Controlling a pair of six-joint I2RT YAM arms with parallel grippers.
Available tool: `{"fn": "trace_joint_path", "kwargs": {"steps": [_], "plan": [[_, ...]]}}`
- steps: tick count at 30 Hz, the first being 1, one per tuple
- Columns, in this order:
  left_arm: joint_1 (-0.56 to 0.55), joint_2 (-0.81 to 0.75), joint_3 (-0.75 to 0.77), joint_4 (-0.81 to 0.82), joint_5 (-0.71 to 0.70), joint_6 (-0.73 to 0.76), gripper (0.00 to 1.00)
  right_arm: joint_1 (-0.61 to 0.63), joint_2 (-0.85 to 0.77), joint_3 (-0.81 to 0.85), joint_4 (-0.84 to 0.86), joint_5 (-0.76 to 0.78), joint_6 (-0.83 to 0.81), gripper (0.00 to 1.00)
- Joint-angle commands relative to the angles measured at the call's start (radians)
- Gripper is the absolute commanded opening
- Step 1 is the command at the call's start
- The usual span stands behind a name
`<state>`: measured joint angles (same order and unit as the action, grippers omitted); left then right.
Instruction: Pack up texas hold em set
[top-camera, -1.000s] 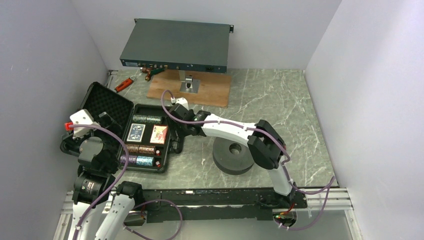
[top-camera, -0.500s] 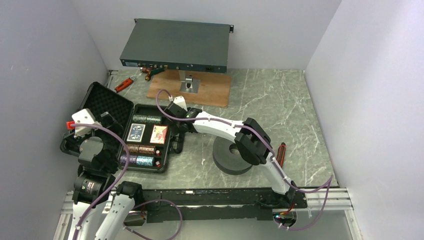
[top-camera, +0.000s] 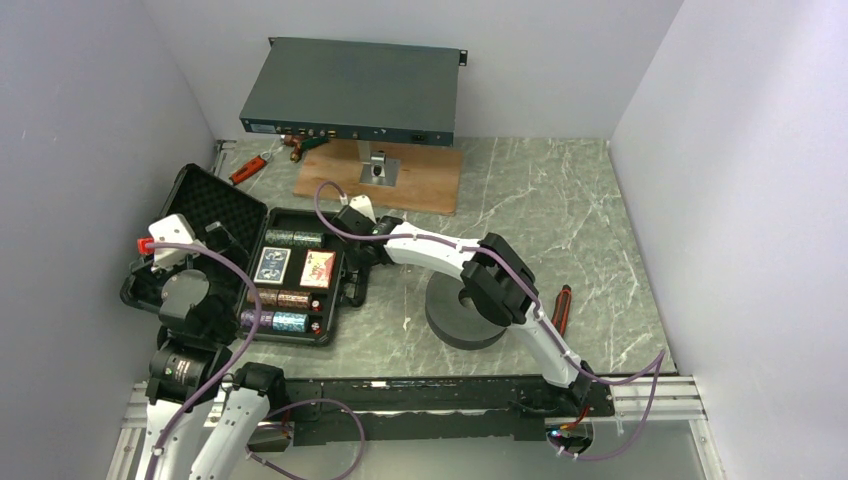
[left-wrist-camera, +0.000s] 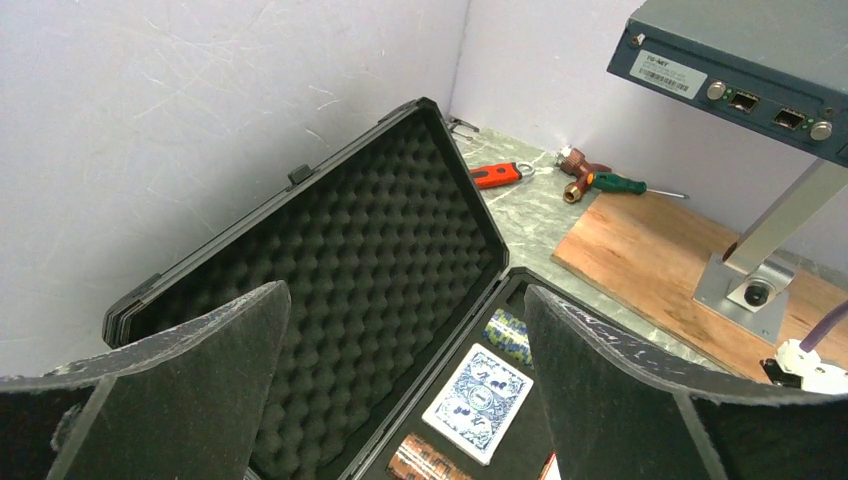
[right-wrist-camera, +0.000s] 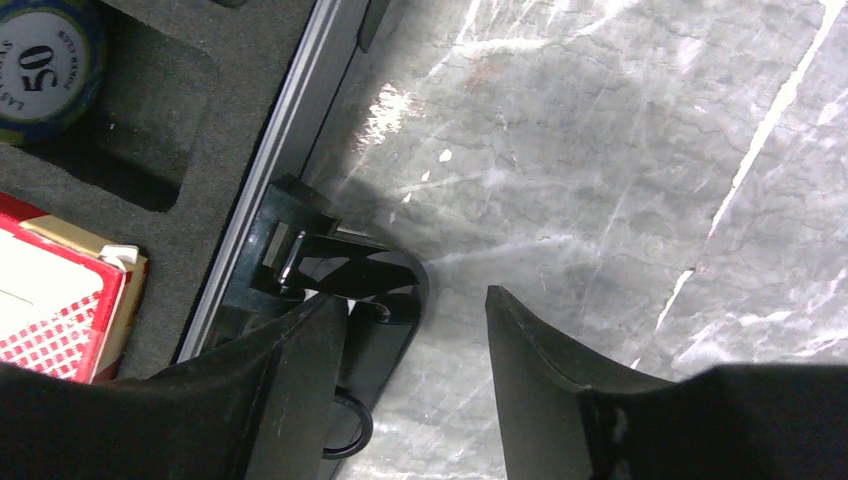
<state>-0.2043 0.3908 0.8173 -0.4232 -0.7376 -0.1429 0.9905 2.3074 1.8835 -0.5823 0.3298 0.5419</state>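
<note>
The black briefcase lies open at the table's left, its foam-lined lid tipped back toward the wall. The tray holds chip stacks, a blue card deck and a red deck box. My right gripper hangs at the case's right edge. In the right wrist view it stands open, with the case handle just ahead of its left finger and bare marble between the tips. My left gripper is wide open above the lid and blue deck, holding nothing.
A dark foam ring sits under my right arm's elbow. A grey rack-mount box stands on a post over a wooden board at the back. Red-handled tools lie back left, and a screwdriver right of the ring.
My right gripper has narrowed its jaws and its arm has drawn in toward the case's right edge. My left wrist has shifted slightly; its jaws stay wide.
</note>
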Motion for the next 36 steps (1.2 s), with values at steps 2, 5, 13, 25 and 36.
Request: {"fn": "trace_joint_path", "kwargs": {"steps": [2, 5, 13, 25, 36], "plan": [[0.006, 0.014, -0.003, 0.036, 0.020, 0.015, 0.93, -0.001, 0.018, -0.028, 0.055, -0.029, -0.020, 0.53], [0.006, 0.019, -0.004, 0.037, 0.035, 0.022, 0.93, -0.002, 0.000, -0.088, 0.064, -0.015, -0.020, 0.48], [0.006, 0.038, -0.004, 0.035, 0.049, 0.026, 0.92, -0.003, -0.125, -0.334, 0.121, -0.004, 0.012, 0.43], [0.006, 0.073, -0.004, 0.030, 0.044, 0.029, 0.92, -0.010, -0.342, -0.705, 0.186, 0.043, 0.045, 0.41], [0.006, 0.115, 0.005, 0.017, 0.053, 0.050, 0.94, -0.037, -0.561, -1.026, 0.257, 0.105, 0.018, 0.40]]}}
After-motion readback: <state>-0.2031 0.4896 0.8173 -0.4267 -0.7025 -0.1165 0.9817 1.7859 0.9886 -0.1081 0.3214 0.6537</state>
